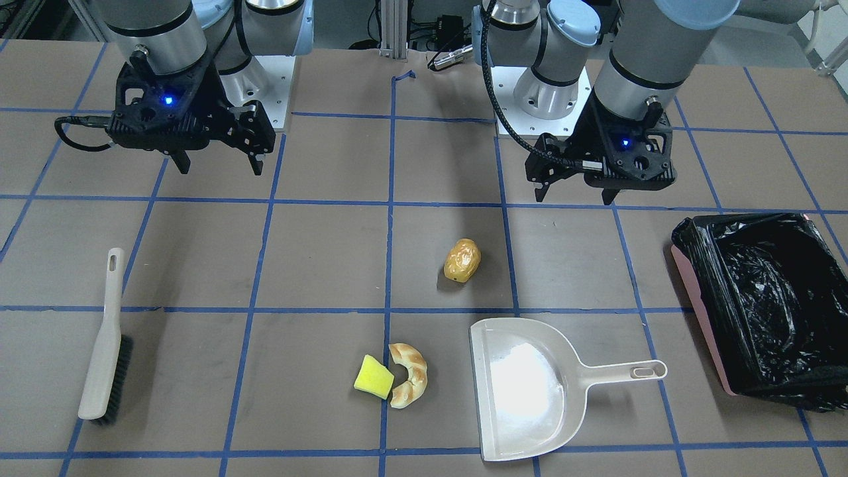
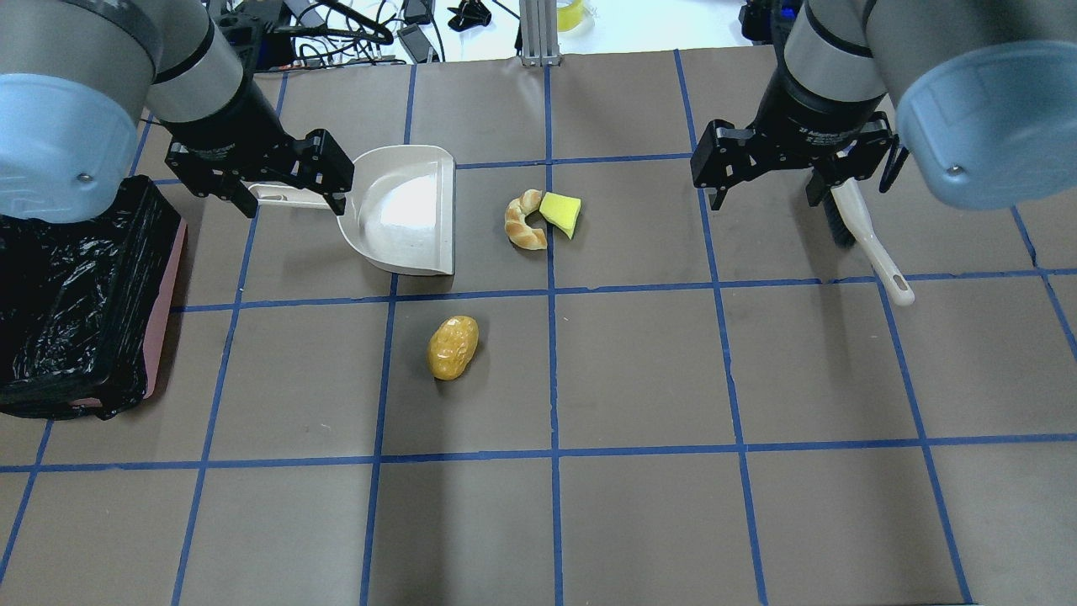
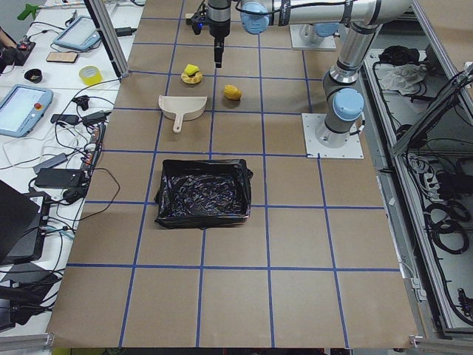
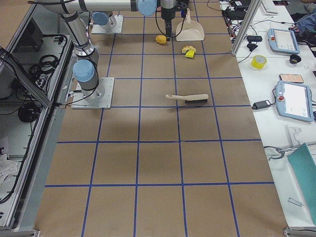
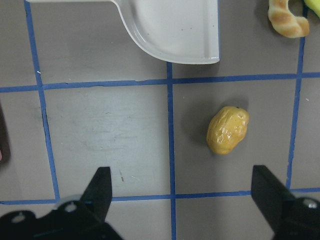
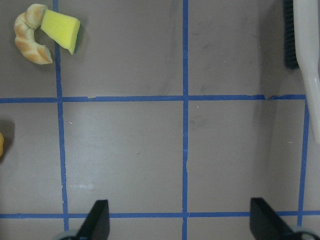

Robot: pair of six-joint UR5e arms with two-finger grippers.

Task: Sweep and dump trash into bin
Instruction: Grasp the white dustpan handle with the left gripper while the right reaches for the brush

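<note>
The trash lies on the brown table: a golden potato-like lump, a yellow sponge wedge and a tan croissant piece touching the sponge. The pink bin with a black bag stands on the table on my left side. My left gripper is open and empty, held above the table over the dustpan handle in the overhead view; the lump shows ahead of it. My right gripper is open and empty, above the table beside the brush.
A beige dustpan lies between the bin and the trash, its mouth towards the sponge and croissant. A beige hand brush with dark bristles lies on my right side. Blue tape lines grid the table.
</note>
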